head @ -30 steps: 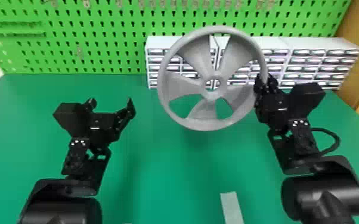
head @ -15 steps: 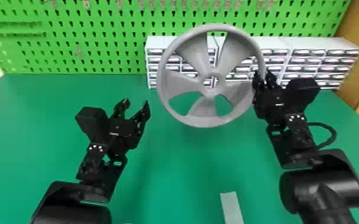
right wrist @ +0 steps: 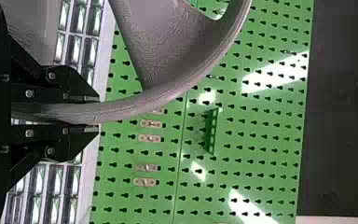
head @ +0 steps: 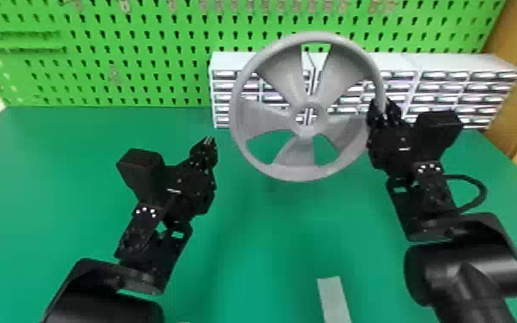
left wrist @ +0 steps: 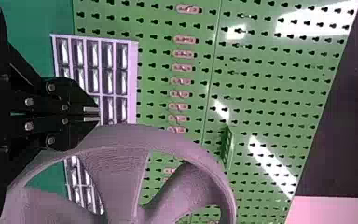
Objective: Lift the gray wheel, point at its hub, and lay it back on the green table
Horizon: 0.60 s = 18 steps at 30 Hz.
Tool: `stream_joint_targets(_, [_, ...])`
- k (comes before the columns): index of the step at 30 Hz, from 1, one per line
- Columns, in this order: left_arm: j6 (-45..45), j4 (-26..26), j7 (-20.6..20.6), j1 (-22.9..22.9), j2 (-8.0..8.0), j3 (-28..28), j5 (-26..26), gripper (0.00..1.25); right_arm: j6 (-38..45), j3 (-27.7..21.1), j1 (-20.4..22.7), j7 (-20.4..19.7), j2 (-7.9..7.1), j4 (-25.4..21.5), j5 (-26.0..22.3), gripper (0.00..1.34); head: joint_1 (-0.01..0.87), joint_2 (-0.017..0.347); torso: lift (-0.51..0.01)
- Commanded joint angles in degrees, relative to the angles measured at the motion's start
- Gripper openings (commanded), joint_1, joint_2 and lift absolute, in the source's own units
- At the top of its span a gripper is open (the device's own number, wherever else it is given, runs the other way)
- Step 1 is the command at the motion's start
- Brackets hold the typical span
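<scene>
The gray wheel (head: 309, 174) is held up above the green table (head: 262, 240), its face toward the head camera and its hub (head: 321, 112) at the middle. My right gripper (head: 384, 114) is shut on the rim's right side; in the right wrist view the rim (right wrist: 140, 106) runs between the fingertips of the right gripper (right wrist: 98, 112). Left of the wheel, a short gap from its rim, stands my left gripper (head: 209, 141), shut with nothing in it. The left wrist view shows the left gripper (left wrist: 98, 114) with its tips together and the wheel (left wrist: 121, 135) beside them.
Behind the wheel, white drawer cabinets (head: 455, 64) line the table's back edge. A green pegboard (head: 141, 64) rises behind them. A pale strip (head: 333, 296) lies at the table's front, and a wooden panel (head: 515, 103) stands on the right.
My left gripper has moved right, toward the wheel, and its fingers have gone from spread to shut. The wheel and my right gripper have shifted only slightly.
</scene>
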Motion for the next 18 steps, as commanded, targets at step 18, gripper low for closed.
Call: stream_joint_targets(18, [22.07, -14.18, -3.97, -0.46, 1.59, -0.21, 3.34, 0.02, 0.08, -0.71, -0.12, -0.45, 0.16, 0.47, 1.60, 0.07, 0.692, 0.048, -0.093])
